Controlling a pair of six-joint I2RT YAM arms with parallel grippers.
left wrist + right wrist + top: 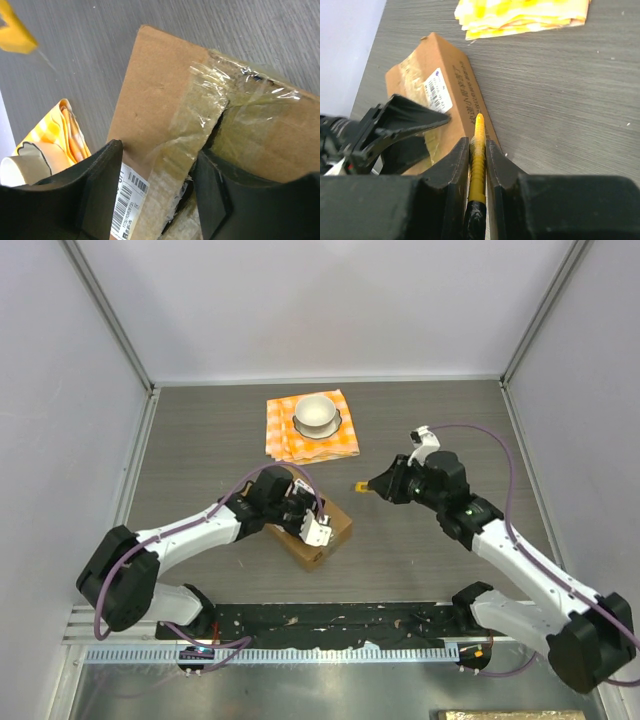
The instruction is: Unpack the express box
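The express box (338,528) is a brown carton lying on the table in front of the left arm. Its glossy tape is slit along the top seam (217,117), and a white barcode label (127,200) sits on the near flap. My left gripper (306,519) hovers on the box top with its jaws open (157,192); one finger is at the flap's outer edge and the other finger (215,195) is at the slit. My right gripper (385,483) is shut on a yellow cutter (479,135), held right of the box (415,80) and a little above the table.
An orange checked cloth (285,438) with a white bowl (317,412) on it lies at the back, behind the box. The cloth also shows in the right wrist view (520,12). Grey walls close in the table on three sides.
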